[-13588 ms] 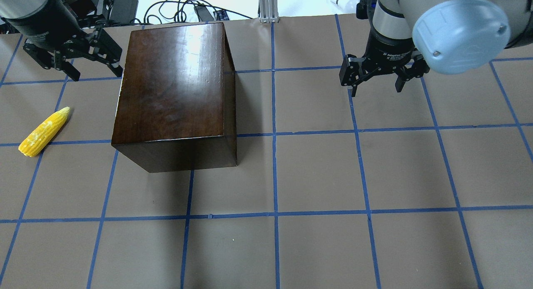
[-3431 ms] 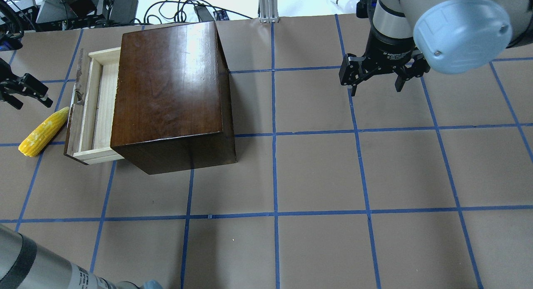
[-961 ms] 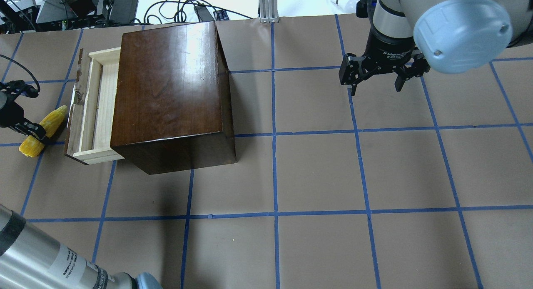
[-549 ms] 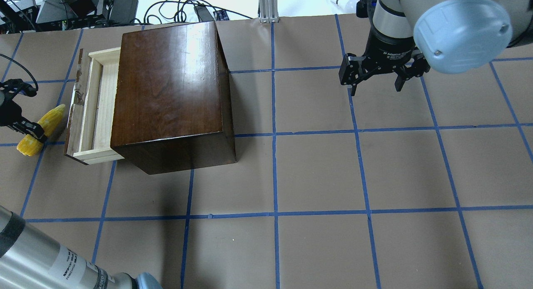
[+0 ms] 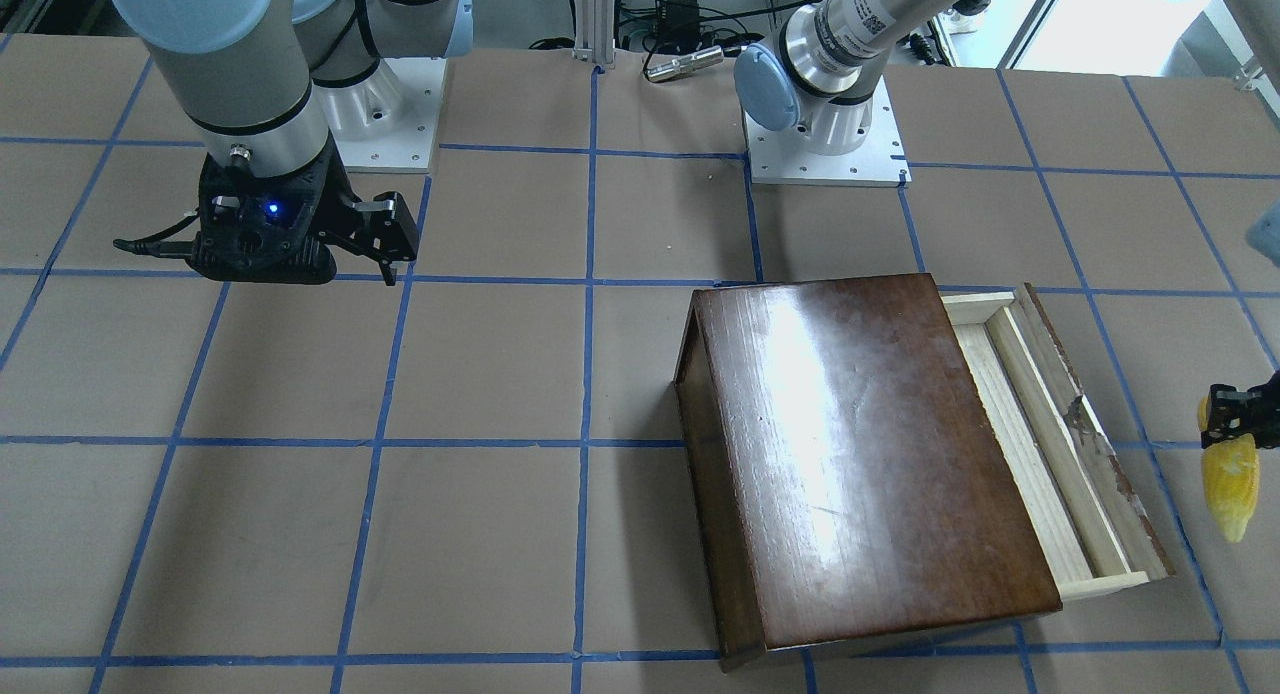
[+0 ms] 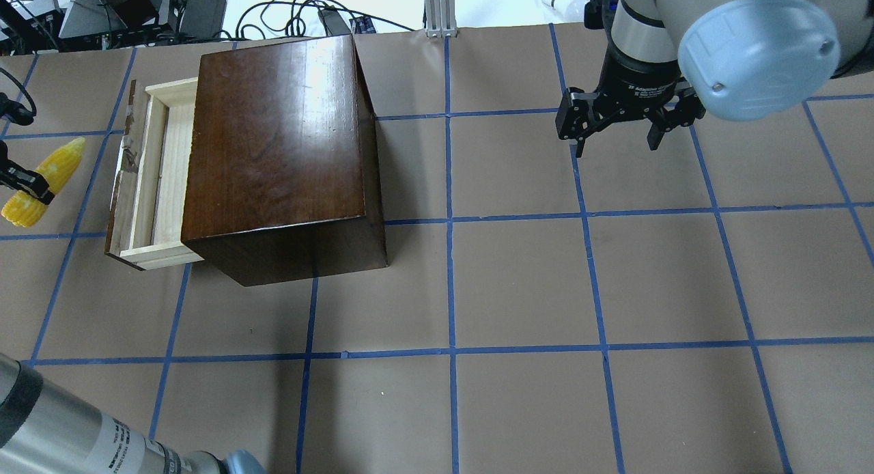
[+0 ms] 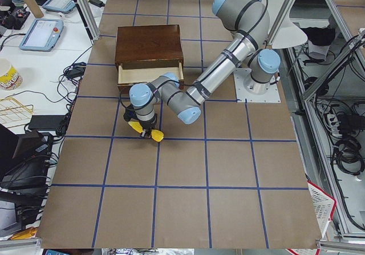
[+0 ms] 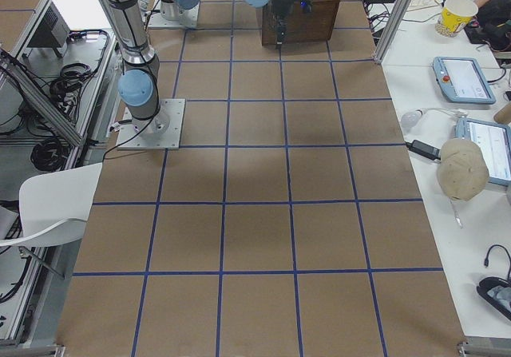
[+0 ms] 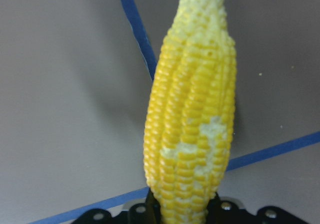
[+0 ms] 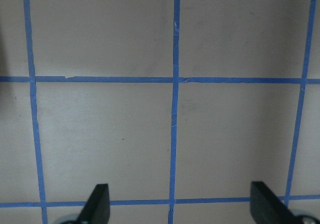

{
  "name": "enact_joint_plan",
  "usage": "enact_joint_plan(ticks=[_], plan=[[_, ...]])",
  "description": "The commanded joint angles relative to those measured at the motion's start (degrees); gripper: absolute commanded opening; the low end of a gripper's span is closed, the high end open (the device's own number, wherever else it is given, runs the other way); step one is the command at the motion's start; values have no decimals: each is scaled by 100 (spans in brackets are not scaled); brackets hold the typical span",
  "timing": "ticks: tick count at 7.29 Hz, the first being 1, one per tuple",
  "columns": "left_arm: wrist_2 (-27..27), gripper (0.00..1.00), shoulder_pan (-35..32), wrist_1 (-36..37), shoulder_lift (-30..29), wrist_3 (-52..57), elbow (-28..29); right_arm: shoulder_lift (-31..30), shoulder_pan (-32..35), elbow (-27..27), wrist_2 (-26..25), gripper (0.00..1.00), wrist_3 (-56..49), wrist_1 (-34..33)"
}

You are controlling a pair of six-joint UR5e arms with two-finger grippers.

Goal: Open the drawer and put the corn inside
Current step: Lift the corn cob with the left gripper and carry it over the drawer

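Left gripper (image 6: 27, 187) clamped on corn (image 6: 58, 163) by surface (image 6: 519, 283) left edge — we carry over drawer (image 6: 153, 180), align lengthwise, lower gently; right gripper (image 6: 618, 129) spread.

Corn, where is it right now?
In the overhead view the corn is at the far left edge, held in the robot's left hand, beside the open drawer, not inside it.
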Motion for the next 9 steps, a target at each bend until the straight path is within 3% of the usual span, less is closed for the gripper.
enact_joint_plan(ticks=[1,5,7,9], plan=[[-224,0,-72,-557,491,-462,36,0,0,9,0,100,0,0],[-206,0,-1336,-2279,1222,-3016,632,0,0,0,17,100,0,0],[-442,0,-1785,-2450,1337,-4230,590,0,0,0,17,100,0,0],[-610,0,-1875,-2433,1276,-4675,450,0,0,0,18,100,-9,0]])
